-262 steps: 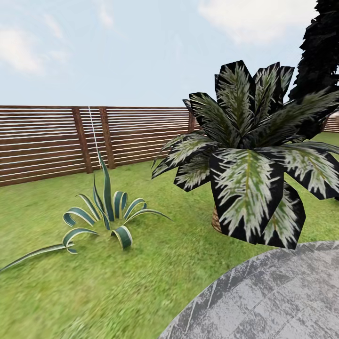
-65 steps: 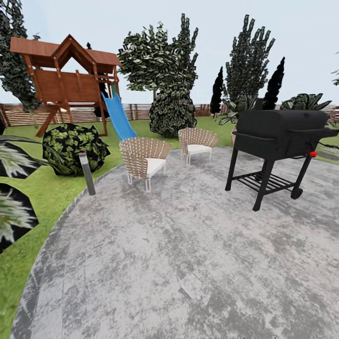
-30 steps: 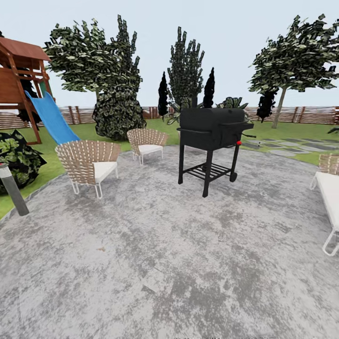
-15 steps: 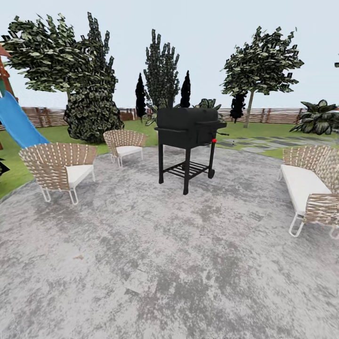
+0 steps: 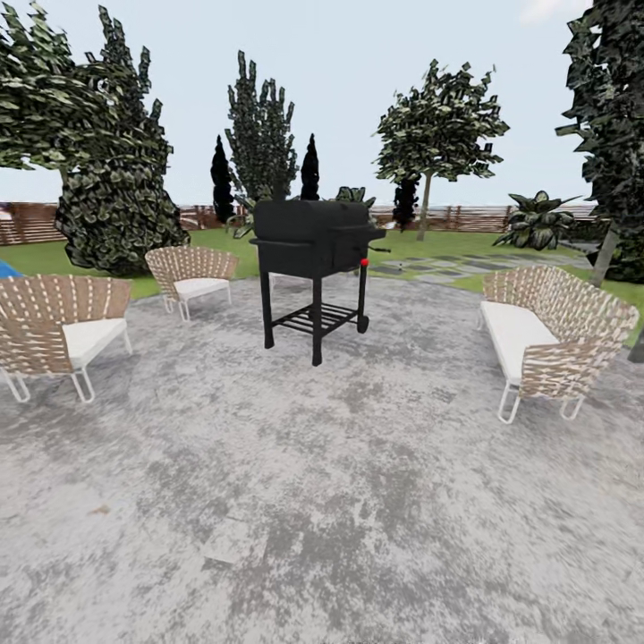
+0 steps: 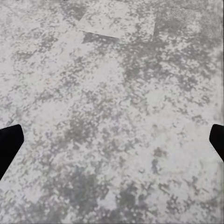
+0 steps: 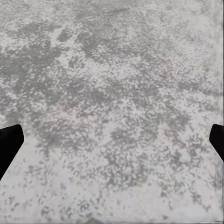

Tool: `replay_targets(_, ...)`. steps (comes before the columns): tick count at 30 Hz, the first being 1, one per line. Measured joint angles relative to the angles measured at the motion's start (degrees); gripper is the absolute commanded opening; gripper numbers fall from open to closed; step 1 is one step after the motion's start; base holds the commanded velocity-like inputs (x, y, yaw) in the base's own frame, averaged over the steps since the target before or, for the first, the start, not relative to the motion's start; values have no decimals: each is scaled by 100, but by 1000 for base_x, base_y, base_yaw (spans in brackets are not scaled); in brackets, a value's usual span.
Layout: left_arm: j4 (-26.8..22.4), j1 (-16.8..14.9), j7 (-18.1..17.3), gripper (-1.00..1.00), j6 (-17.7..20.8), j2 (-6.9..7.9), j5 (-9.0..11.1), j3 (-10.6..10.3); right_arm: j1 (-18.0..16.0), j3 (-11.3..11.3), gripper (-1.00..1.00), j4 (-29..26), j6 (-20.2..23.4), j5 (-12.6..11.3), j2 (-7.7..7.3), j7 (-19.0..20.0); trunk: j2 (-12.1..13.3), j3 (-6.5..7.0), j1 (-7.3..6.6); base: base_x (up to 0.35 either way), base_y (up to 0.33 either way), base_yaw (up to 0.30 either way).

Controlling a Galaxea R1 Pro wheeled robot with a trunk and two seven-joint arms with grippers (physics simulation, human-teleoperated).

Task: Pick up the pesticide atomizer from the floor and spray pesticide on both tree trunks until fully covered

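A round grey stone paving [image 5: 340, 501] spreads across the near ground, and green lawn [image 5: 447, 243] rings its far edge up to a brown slatted fence [image 5: 465, 217] under a pale sky.

Beyond the far edge of the paving, to the right, stands a tree [image 5: 438, 125] with a blocky dark green canopy and a thin, slightly leaning grey-brown trunk [image 5: 423, 207]. Another dark canopy rises at the right border, with a pale leaning trunk [image 5: 606, 255] below it. Dense dark foliage [image 5: 112, 210] fills the far left, and narrow near-black trees [image 5: 221, 179] stand behind the middle. A broad-leaved plant [image 5: 538, 229] sits on the lawn at the right, and grey stepping stones [image 5: 447, 265] lie in the grass just past the paving's far right edge.

On the paving, a wicker sofa [image 5: 550, 333] with a white cushion stands at the right edge. A black grill [image 5: 313, 246] on legs, with a red knob, stands near the far edge at the middle. One wicker chair [image 5: 54, 329] sits at the left edge and a second wicker chair [image 5: 190, 275] at the far left edge.

The left gripper [image 6: 112, 144] hangs over mottled grey paving, its dark fingertips wide apart and nothing between them. The right gripper [image 7: 112, 144] is likewise spread wide over paving, empty.

No pesticide atomizer can be made out here.
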Motion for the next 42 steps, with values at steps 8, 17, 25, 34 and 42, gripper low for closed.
replay_targets(8, 0, 2, 0, 100, 0, 7, 0, 4, 0, 0, 100, 0, 0, 0, 7, 0, -321, -144, 176, 0, 0, -300)
replay_targets(17, -1, 1, 0, 100, 0, 9, 0, 4, 0, 0, 100, 0, 0, 0, 7, 0, -682, -332, 374, 0, 0, -271)
replay_targets(25, -2, 2, 0, 100, 0, 9, 0, 4, -1, 1, 100, 1, -6, 0, 8, 0, -1003, -530, 549, 0, 0, -212)
replay_targets(34, -1, 3, 0, 100, 0, 9, 0, 2, -1, 9, 100, 1, -9, 0, 12, 0, -1364, -763, 747, 0, 0, -176)
replay_targets(42, 0, 4, 0, 100, 1, 9, 0, -2, -2, 10, 100, 3, -10, 6, 16, -6, -1685, -977, 923, 0, 0, -82)
